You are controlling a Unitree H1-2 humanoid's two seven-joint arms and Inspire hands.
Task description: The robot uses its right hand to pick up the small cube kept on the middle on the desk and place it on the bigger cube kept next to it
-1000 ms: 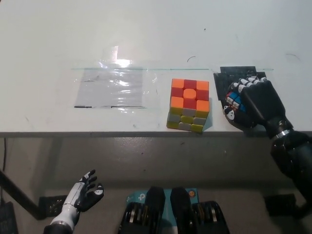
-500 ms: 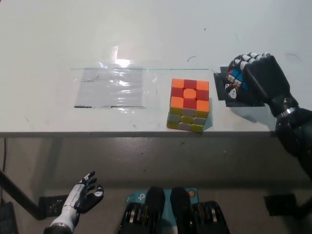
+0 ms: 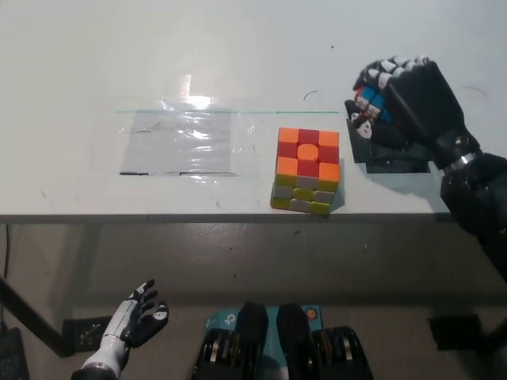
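My black right hand (image 3: 400, 99) is shut on the small cube (image 3: 369, 105), whose blue, red and white tiles show between the fingers. It holds the cube lifted well above a black pad (image 3: 396, 154), to the right of the bigger cube. The bigger cube (image 3: 307, 169) stands near the desk's front edge, with an orange and red top and a yellow and grey front face. My white left hand (image 3: 135, 321) hangs below the desk at the lower left, fingers apart and holding nothing.
A clear plastic sheet (image 3: 181, 142) lies flat on the white desk (image 3: 238, 55) to the left of the bigger cube. The desk's front edge (image 3: 158, 218) runs across the picture just below the cube.
My right hand has lifted the small cube off the black pad and carried it up and left, toward the bigger cube. The left hand has not moved.
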